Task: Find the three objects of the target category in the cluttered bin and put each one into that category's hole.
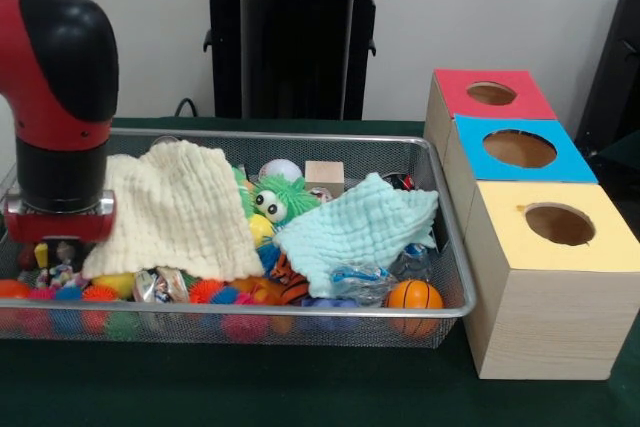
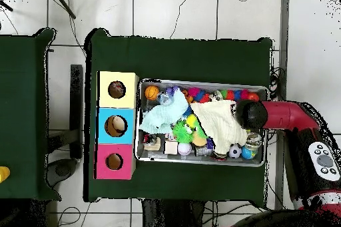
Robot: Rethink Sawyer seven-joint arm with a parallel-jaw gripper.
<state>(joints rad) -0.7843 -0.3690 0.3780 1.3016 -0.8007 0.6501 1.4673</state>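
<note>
Green table carries bin (image 1: 452, 247), short end alongside boxes (image 1: 520, 152).

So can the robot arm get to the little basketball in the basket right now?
Probably yes. The basketball lies uncovered in the basket's corner beside the yellow box, with nothing on top. The arm is down at the opposite end, so it must cross over first.

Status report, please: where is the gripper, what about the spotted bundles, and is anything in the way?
Gripper low inside bin, at its end farthest from the boxes; fingers hidden. No spotted bundle clearly seen. Cream cloth and blue cloth cover the toys. Yellow box hole clear.
</note>
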